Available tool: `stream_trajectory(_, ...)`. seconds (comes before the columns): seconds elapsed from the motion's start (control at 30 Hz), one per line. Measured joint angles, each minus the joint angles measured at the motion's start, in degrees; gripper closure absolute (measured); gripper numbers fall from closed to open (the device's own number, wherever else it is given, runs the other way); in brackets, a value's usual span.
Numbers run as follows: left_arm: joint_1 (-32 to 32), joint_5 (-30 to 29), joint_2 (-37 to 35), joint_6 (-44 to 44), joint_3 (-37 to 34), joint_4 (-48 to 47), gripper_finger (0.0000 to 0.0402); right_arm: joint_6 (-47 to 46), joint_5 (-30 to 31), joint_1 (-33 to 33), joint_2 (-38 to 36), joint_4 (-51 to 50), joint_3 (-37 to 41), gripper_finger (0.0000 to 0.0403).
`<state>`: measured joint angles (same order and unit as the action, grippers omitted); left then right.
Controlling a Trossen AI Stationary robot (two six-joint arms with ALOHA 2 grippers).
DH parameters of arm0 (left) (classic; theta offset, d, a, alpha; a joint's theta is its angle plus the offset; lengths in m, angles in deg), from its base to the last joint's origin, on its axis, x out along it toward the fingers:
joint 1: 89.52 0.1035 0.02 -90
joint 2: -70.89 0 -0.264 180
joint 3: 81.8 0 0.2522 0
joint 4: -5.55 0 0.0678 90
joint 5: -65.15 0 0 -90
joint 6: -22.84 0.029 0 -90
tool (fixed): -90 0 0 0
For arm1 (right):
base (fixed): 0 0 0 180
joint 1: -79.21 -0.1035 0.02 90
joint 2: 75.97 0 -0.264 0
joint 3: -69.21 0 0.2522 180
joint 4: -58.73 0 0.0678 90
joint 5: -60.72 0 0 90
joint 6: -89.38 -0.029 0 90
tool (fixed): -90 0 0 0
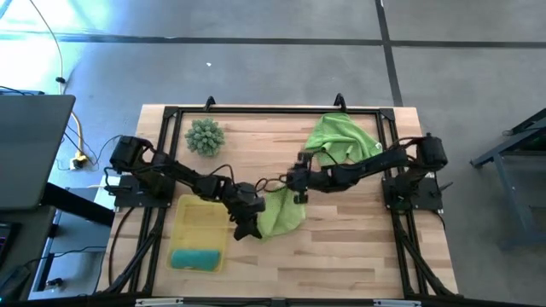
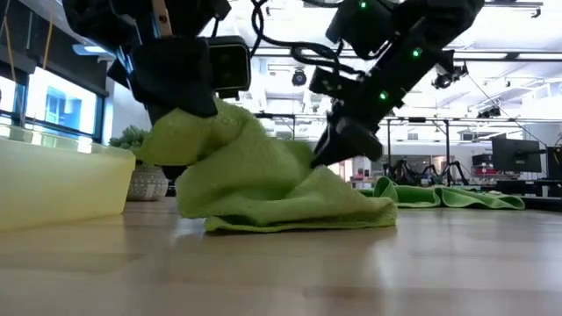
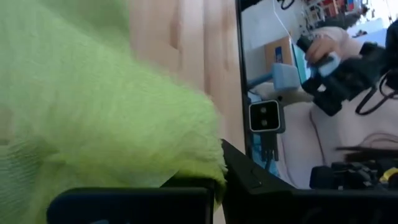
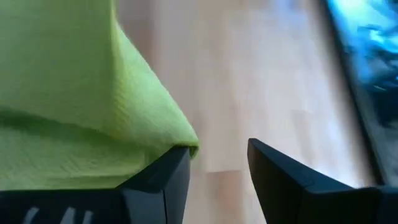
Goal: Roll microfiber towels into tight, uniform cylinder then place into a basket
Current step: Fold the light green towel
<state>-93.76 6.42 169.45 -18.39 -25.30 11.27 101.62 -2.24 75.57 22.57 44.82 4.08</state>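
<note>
A lime green towel (image 1: 283, 213) lies bunched at the table's middle, next to the yellow basket (image 1: 192, 220). My left gripper (image 1: 247, 227) is shut on its left end. My right gripper (image 1: 299, 189) stands open at the towel's far right side, and the gap between its fingers (image 4: 217, 168) shows only bare wood. A rolled teal towel (image 1: 198, 258) lies in the basket's near end. A second lime towel (image 1: 341, 136) lies crumpled at the far right of the table. My left gripper holds a thin pinch of the lime towel's left end (image 3: 186, 168). It comes slanting down from the table's left. That end is raised (image 2: 189, 132), and the rest drapes down onto the table (image 2: 299, 215). My right gripper has one finger (image 4: 161, 180) at a towel corner (image 4: 183, 146). I cannot tell whether it touches.
A spiky pale-green ball (image 1: 205, 136) sits at the far left of the table. A black frame (image 1: 273, 111) runs around the table top. Bare wood lies along the near edge and to the right of the towel (image 1: 367, 230).
</note>
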Motion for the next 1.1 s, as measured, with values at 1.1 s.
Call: stream_trajectory(1.1, 0.07, 0.05, 0.00, 1.41, -0.02, -0.63, 0.0401, 3.73, -26.49, -0.19, 12.67, 22.46, 0.07, 0.0250)
